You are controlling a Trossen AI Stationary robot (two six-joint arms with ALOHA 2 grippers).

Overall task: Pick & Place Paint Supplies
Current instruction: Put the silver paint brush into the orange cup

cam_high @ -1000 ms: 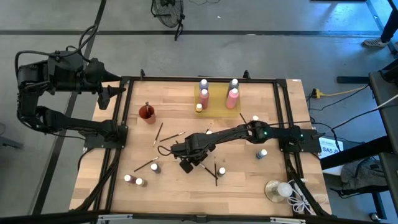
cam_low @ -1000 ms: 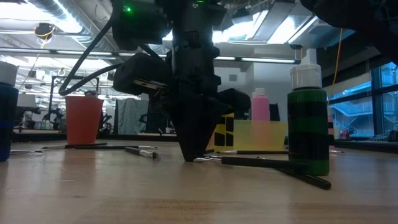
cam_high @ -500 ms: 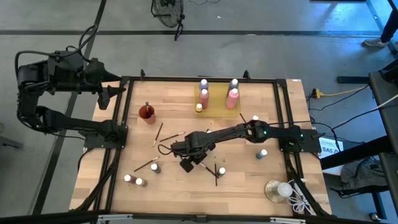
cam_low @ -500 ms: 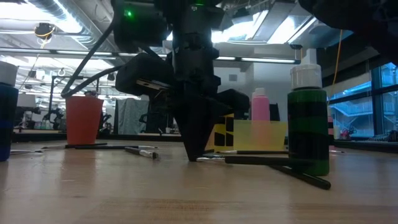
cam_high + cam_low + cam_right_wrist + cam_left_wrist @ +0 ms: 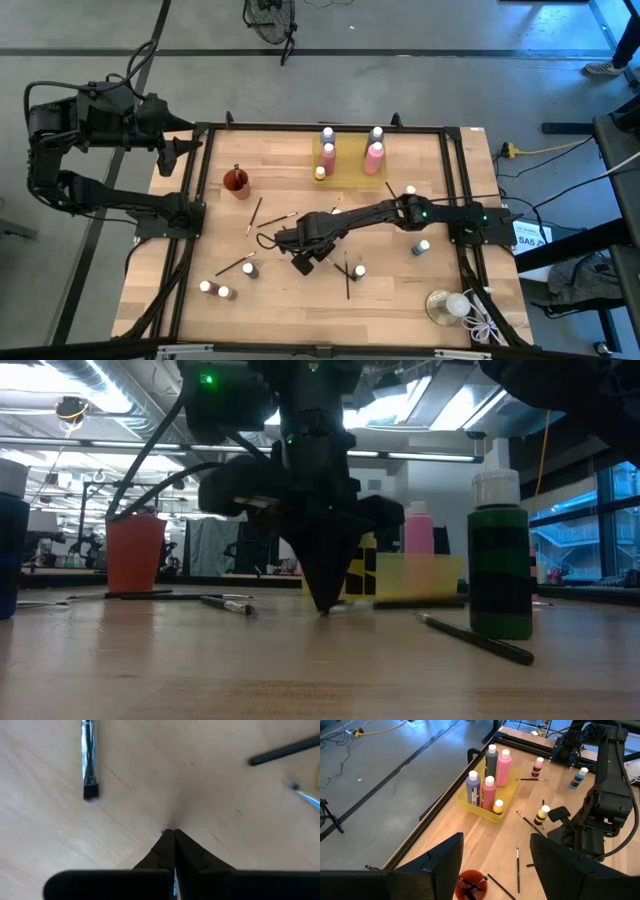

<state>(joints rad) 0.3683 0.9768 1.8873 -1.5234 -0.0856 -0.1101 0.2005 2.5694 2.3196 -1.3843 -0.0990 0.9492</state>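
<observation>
Wood-grain table [image 5: 60, 845] — pointed claw [image 5: 172, 834] pinched.

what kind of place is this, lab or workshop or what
Probably a robotics lab or open workshop hall: a framed wooden table standing on a bare concrete floor, exposed ceiling ducts with strip lights overhead, and more workbenches in the room behind.

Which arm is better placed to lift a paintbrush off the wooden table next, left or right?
Right. Its tool is down at the wooden table among the thin dark-handled paintbrushes, fingers closed together at the tabletop. The left tool waits off the table's far left corner.
</observation>
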